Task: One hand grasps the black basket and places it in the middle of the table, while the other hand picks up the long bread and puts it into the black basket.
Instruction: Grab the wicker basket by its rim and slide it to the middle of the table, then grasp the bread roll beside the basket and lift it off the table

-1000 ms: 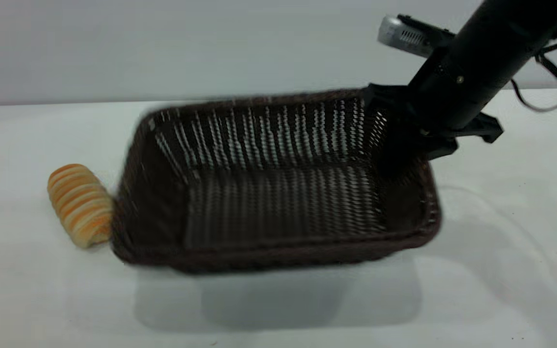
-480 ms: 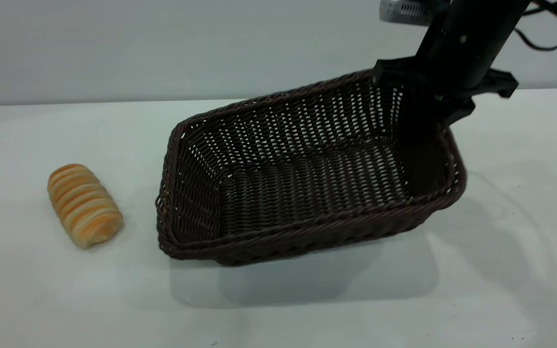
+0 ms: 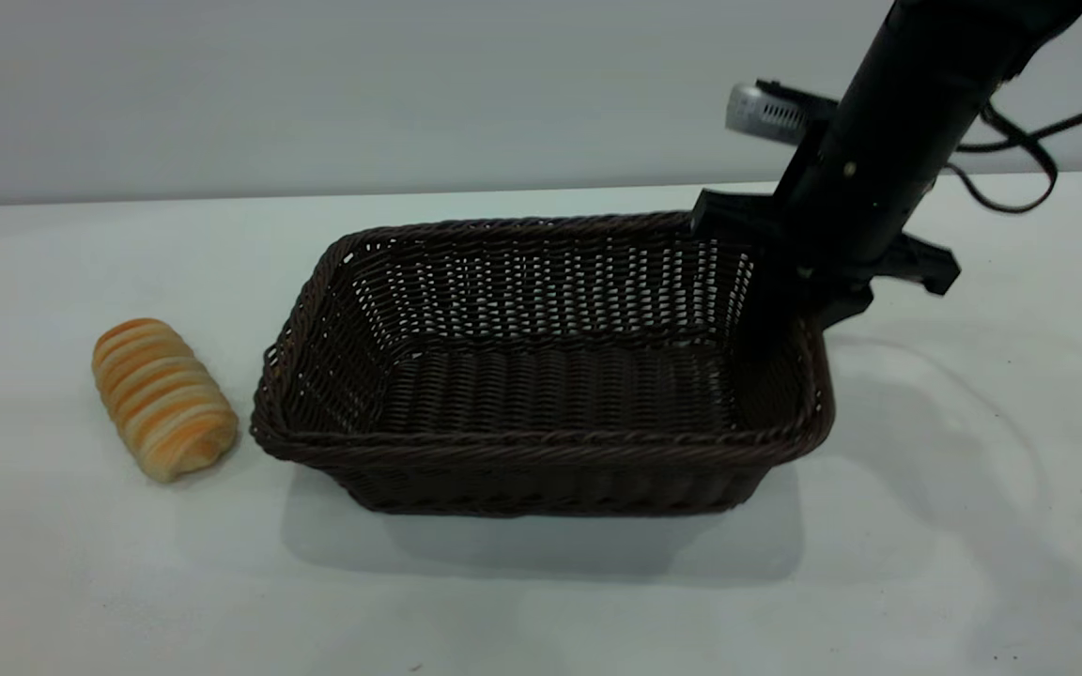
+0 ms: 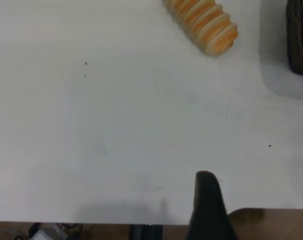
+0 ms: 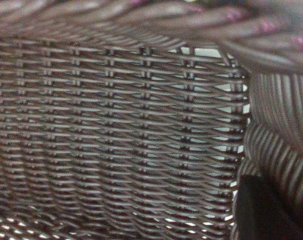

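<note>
The right gripper (image 3: 790,282) pinches the stiff, light basket (image 3: 541,376) at its far right rim, while the soft bread (image 3: 163,398) (squashable) wants a gentle mid-length hold; I can't tell the left gripper's opening.

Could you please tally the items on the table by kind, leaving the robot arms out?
Black woven baskets: 1, the black basket, with the right end effector at its far right corner.
Striped bread rolls: 1, the long bread, lying beside the basket's left end on the table.
Total: 2
</note>
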